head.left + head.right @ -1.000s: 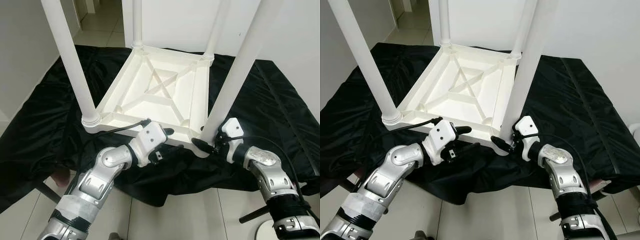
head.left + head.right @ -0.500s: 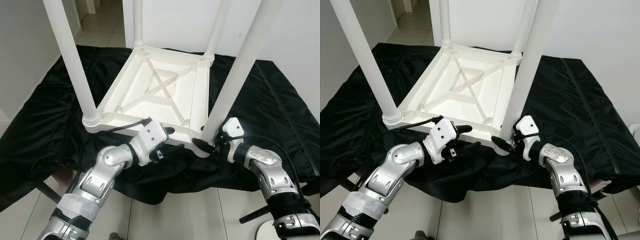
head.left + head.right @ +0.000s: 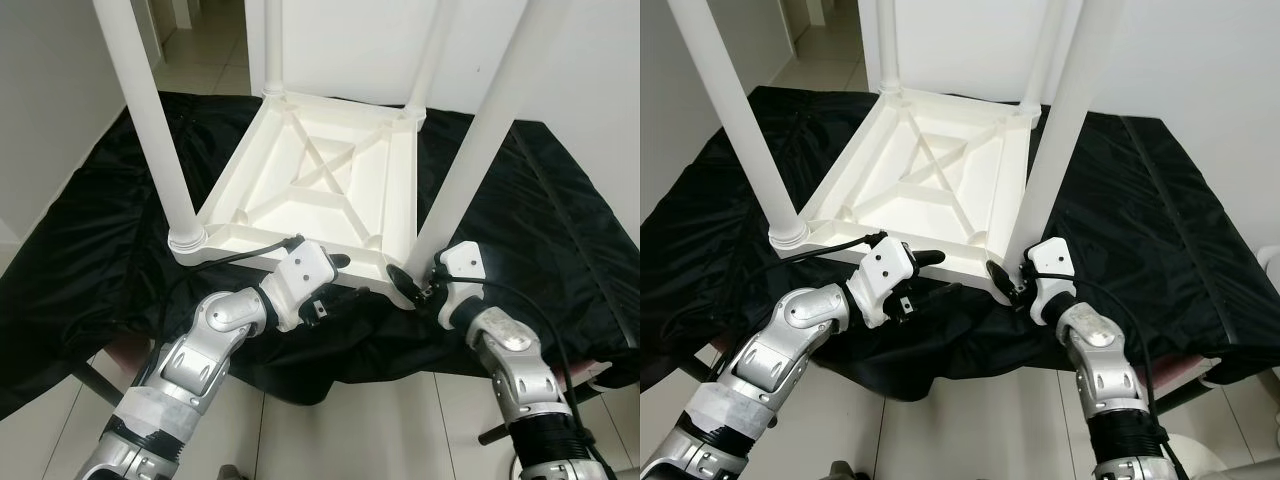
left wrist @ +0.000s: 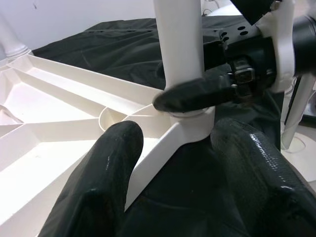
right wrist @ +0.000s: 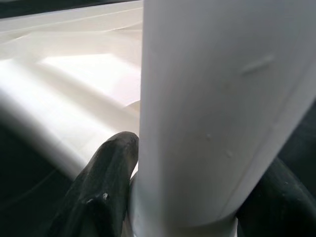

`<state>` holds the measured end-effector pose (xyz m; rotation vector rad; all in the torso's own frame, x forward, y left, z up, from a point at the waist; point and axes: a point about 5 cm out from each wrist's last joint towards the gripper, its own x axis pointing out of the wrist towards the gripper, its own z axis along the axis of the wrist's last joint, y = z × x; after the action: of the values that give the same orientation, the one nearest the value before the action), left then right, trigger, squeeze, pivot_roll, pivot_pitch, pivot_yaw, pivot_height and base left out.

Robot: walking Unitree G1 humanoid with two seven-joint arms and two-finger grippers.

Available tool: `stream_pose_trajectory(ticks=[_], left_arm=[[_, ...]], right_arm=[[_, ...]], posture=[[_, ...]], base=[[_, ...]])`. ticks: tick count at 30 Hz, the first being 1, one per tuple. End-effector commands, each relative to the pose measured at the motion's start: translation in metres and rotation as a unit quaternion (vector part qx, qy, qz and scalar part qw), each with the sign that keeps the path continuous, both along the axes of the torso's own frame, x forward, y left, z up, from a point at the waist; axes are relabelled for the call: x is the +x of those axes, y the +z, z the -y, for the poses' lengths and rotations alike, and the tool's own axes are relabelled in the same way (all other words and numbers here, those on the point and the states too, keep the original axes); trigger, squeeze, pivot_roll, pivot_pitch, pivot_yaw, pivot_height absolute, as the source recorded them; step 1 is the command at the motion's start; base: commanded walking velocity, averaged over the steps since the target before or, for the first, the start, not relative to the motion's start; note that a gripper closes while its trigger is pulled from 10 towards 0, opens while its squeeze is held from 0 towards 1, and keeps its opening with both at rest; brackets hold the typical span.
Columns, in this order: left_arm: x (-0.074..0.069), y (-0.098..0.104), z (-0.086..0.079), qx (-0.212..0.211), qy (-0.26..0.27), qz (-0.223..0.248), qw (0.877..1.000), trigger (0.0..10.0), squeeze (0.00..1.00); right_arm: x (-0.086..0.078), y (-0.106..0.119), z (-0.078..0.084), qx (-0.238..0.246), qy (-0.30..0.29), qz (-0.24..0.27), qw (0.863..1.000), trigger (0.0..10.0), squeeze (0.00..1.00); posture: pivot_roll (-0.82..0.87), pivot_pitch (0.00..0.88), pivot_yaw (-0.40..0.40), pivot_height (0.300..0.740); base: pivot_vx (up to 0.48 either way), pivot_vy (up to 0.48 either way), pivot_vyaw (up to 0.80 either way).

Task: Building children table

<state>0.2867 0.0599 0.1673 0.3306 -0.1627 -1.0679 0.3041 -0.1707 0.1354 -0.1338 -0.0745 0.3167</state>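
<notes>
Lying upturned, the ribbed white table has right fingers clamping one leg, left fingers astride its rim

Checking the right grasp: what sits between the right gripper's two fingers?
The table's near-right white leg, at its base; right gripper fingers flank it in the right wrist view.

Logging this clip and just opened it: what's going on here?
A white children's table lies upside down on a black cloth, all four legs fitted. The right claw is clamped around the base of the near right leg. The left claw straddles the tabletop's near rim, one finger inside, one outside.
</notes>
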Motion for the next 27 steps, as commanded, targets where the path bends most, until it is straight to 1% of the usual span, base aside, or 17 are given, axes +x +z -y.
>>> stream_pose_trajectory(ticks=[1, 2, 4, 5, 6, 8, 9, 10, 11, 12, 16, 17, 21, 22, 24, 25, 27], left_arm=[[-0.001, -0.005, -0.001, 0.011, -0.006, -0.009, 1.0, 10.0, 0.0], [-0.001, -0.005, 0.0, 0.01, -0.007, -0.009, 1.0, 10.0, 0.0], [-0.001, -0.005, 0.0, 0.01, -0.007, -0.009, 1.0, 10.0, 0.0], [-0.001, -0.005, 0.001, 0.009, -0.008, -0.009, 1.0, 10.0, 0.0], [-0.001, -0.005, 0.001, 0.009, -0.008, -0.009, 1.0, 10.0, 0.0], [-0.002, -0.005, 0.001, 0.008, -0.007, -0.009, 1.0, 10.0, 0.0], [-0.002, -0.005, 0.001, 0.008, -0.007, -0.009, 1.0, 10.0, 0.0], [-0.001, -0.005, 0.001, 0.007, -0.005, -0.009, 1.0, 10.0, 0.0], [-0.001, -0.005, 0.001, 0.007, -0.005, -0.009, 1.0, 10.0, 0.0], [-0.002, -0.005, 0.001, 0.005, -0.004, -0.01, 1.0, 10.0, 0.0], [-0.004, -0.006, 0.002, 0.006, -0.008, -0.011, 1.0, 10.0, 0.0], [-0.004, -0.006, 0.003, 0.007, -0.01, -0.011, 1.0, 10.0, 0.0], [-0.003, -0.004, 0.003, 0.004, -0.009, -0.009, 1.0, 10.0, 0.0], [-0.001, -0.003, 0.002, 0.002, -0.005, -0.008, 1.0, 10.0, 0.0], [-0.001, -0.004, 0.002, 0.002, -0.004, -0.008, 1.0, 10.0, 0.0], [-0.002, -0.004, 0.002, 0.001, -0.003, -0.008, 1.0, 10.0, 0.0], [-0.002, -0.004, 0.002, 0.001, -0.003, -0.008, 1.0, 10.0, 0.0]], right_arm=[[-0.002, 0.0, -0.001, 0.027, -0.067, 0.002, 0.997, 10.0, 0.0], [-0.006, -0.003, -0.009, 0.054, -0.119, 0.002, 0.991, 10.0, 0.0], [-0.006, -0.003, -0.009, 0.054, -0.119, 0.002, 0.991, 10.0, 0.0], [-0.009, -0.005, -0.016, 0.072, -0.16, 0.004, 0.984, 10.0, 0.0], [-0.009, -0.005, -0.016, 0.072, -0.16, 0.004, 0.984, 10.0, 0.0], [-0.014, -0.007, -0.028, 0.092, -0.216, 0.006, 0.972, 10.0, 0.0], [-0.014, -0.007, -0.028, 0.092, -0.216, 0.006, 0.972, 10.0, 0.0], [-0.016, -0.006, -0.036, 0.096, -0.225, 0.011, 0.97, 10.0, 0.0], [-0.016, -0.006, -0.036, 0.096, -0.225, 0.011, 0.97, 10.0, 0.0], [-0.018, -0.002, -0.042, 0.103, -0.214, 0.02, 0.971, 10.0, 0.0], [-0.019, 0.002, -0.044, 0.105, -0.196, 0.029, 0.975, 10.0, 0.0], [-0.02, 0.002, -0.045, 0.115, -0.185, 0.03, 0.976, 10.0, 0.0], [-0.023, 0.005, -0.046, 0.121, -0.183, 0.035, 0.975, 10.0, 0.0], [-0.026, 0.009, -0.047, 0.135, -0.172, 0.047, 0.975, 10.0, 0.16], [-0.026, 0.01, -0.047, 0.138, -0.171, 0.049, 0.974, 10.0, 0.16], [-0.028, 0.013, -0.048, 0.147, -0.159, 0.057, 0.975, 10.0, 1.0], [-0.029, 0.014, -0.048, 0.152, -0.152, 0.063, 0.975, 10.0, 1.0]], posture=[[-0.03, 0.079, -0.002, 0.74], [-0.03, 0.079, -0.002, 0.74], [-0.03, 0.079, -0.002, 0.74], [-0.03, 0.079, -0.002, 0.74], [-0.03, 0.079, -0.002, 0.74], [-0.03, 0.079, -0.002, 0.74], [-0.03, 0.079, -0.002, 0.74], [-0.03, 0.079, -0.002, 0.74], [-0.03, 0.079, -0.002, 0.74], [-0.03, 0.079, -0.002, 0.74], [-0.03, 0.085, -0.013, 0.74], [-0.03, 0.084, -0.012, 0.74], [-0.03, 0.084, -0.014, 0.74], [-0.03, 0.083, -0.017, 0.74], [-0.03, 0.083, -0.02, 0.74], [-0.03, 0.084, -0.024, 0.74], [-0.03, 0.085, -0.025, 0.74]], base=[[0.0, 0.0, 0.0], [0.0, 0.0, 0.0], [0.0, 0.0, 0.0], [0.0, 0.0, 0.0], [0.0, 0.0, 0.0], [0.0, 0.0, 0.0], [0.0, 0.0, 0.0], [0.0, 0.0, 0.0], [0.0, 0.0, 0.0], [0.0, 0.0, 0.0], [0.0, 0.0, 0.0], [0.0, 0.0, 0.0], [0.0, 0.0, 0.0], [0.0, 0.0, 0.0], [0.0, 0.0, 0.0], [0.0, 0.0, 0.0], [0.0, 0.0, 0.0]])
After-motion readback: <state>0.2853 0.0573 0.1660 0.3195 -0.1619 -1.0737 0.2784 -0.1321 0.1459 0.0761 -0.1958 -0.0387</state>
